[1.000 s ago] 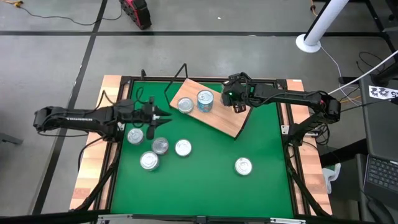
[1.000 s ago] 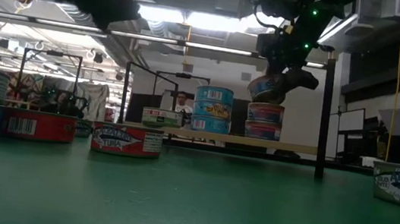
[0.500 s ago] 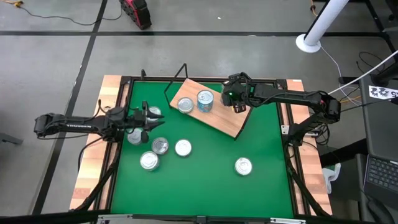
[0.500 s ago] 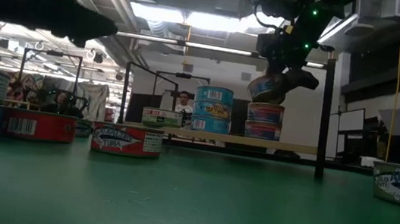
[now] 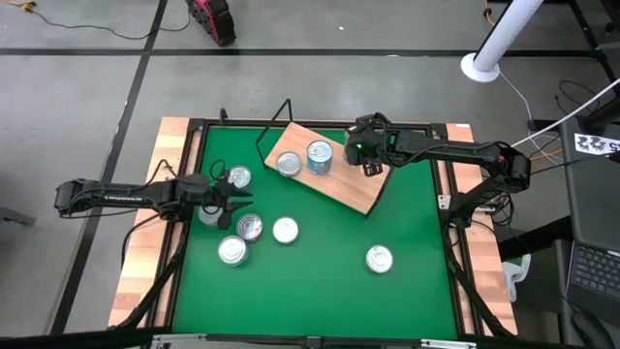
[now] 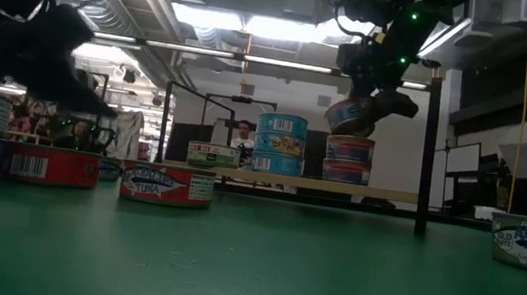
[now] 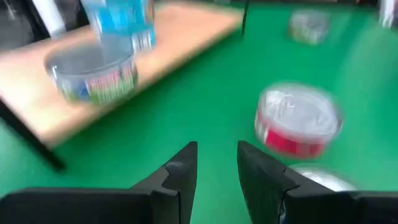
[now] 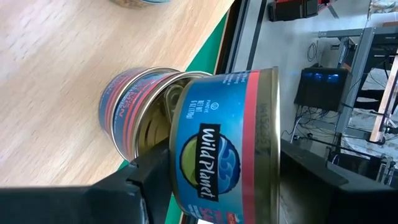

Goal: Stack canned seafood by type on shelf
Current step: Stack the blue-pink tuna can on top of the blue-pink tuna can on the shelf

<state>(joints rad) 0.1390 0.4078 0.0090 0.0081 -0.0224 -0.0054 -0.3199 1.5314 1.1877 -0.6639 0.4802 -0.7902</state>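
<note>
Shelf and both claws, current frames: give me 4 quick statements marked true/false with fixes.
1. The right claw holds a Wild Planet tin tilted over another tin on the shelf. True.
2. The held tin sits flat and fully seated on the one under it. False: it is tilted, with its lower edge at that tin's lid.
3. The left claw grips a red-labelled tin. False: its fingers are apart with nothing between them, and that tin lies on the green mat ahead.
4. A stack of blue tins stands on the shelf beside a single low tin. True.
</note>
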